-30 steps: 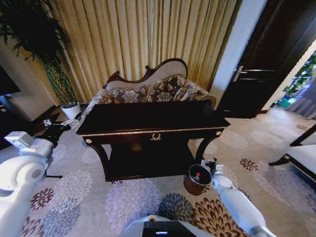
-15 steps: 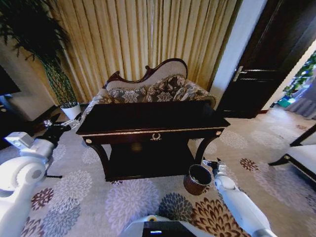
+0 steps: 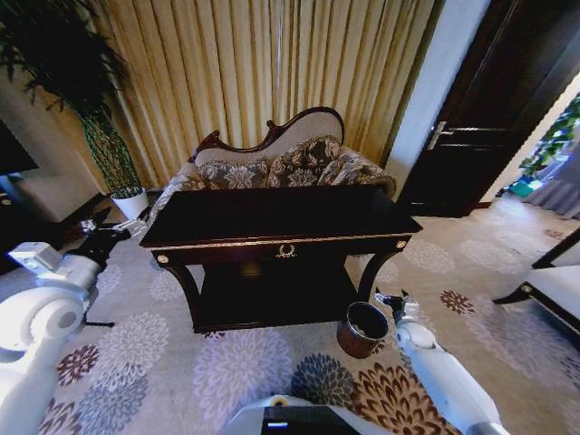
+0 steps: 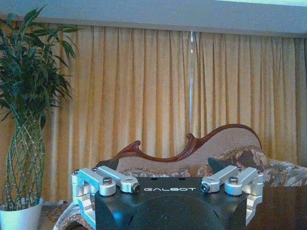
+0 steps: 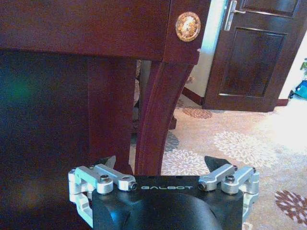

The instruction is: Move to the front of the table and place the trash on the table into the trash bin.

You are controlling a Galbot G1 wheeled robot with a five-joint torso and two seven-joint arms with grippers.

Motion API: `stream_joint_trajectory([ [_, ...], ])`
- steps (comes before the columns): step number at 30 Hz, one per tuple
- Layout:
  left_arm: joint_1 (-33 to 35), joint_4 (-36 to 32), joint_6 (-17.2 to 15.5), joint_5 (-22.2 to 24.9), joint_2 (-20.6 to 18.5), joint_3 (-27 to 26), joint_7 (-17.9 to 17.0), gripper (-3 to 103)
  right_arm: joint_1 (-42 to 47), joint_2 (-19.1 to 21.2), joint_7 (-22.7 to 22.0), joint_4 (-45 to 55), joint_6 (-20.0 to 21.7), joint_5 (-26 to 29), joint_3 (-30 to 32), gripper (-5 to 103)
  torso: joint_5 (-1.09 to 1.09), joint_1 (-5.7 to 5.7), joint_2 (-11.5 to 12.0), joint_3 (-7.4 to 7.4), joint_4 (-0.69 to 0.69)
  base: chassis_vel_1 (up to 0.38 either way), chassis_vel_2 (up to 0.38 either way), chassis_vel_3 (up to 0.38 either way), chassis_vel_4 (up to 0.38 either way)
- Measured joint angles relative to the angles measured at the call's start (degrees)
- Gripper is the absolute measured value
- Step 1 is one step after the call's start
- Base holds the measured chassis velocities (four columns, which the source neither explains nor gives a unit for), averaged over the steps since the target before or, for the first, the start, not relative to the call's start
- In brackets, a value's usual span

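Hovering our spread right gripper (image 3: pixel 391 300) just beside the trash bin (image 3: pixel 362 328)
We judge the risk is knocking the bin against the worktop (image 3: pixel 272 214) leg; left gripper (image 3: pixel 89 227) spread too

A floral sofa (image 3: pixel 276 163) sits at 12 o'clock before gold curtains (image 3: pixel 263 72); a potted plant (image 3: pixel 82 100) at 10, a dark door (image 3: pixel 494 109) at 2.

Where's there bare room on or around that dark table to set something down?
The table top looks bare from its front gold-trimmed edge back to the sofa, and its lower shelf looks bare too. It is tight by the table's right front leg, where the trash bin stands with the right gripper beside it.
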State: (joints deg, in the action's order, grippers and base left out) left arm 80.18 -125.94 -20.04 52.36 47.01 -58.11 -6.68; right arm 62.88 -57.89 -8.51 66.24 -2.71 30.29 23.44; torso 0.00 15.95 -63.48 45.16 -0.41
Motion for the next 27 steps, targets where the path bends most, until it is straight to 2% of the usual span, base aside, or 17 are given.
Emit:
stream_joint_trajectory([
  [14, -0.13, 0.05, 0.0, -0.02, 0.85, 0.13, 0.19, 100, 1.69, 1.8, -1.48, 5.65, 1.76, 2.02, 2.16, 100, 0.0, 0.0, 0.0, 0.0, 0.01, 0.0, 0.0, 0.0, 0.0],
  [20, -0.2, 0.09, 0.03, -0.03, 0.98, 0.15, 0.45, 100, 4.33, 3.72, -1.73, 12.87, 3.77, 4.07, 5.28, 100, 0.0, 0.0, 0.0, 0.0, 0.0, 0.0, 0.0, 0.0, 0.0],
  [23, -0.27, 0.2, 0.16, -0.05, 1.19, 0.11, 0.52, 100, 7.56, 4.86, -1.83, 22.25, 5.95, 5.66, 8.3, 100, -0.01, 0.0, 0.0, 0.0, -0.01, 0.0, 0.0, 0.0, 0.0],
  [27, -0.32, 0.21, 0.2, -0.05, 1.23, -0.02, 0.57, 100, 9.4, 5.56, -1.92, 28.08, 7.21, 6.75, 10.01, 100, -0.01, 0.0, 0.0, 0.0, 0.01, 0.0, 0.0, 0.0, 0.0],
])
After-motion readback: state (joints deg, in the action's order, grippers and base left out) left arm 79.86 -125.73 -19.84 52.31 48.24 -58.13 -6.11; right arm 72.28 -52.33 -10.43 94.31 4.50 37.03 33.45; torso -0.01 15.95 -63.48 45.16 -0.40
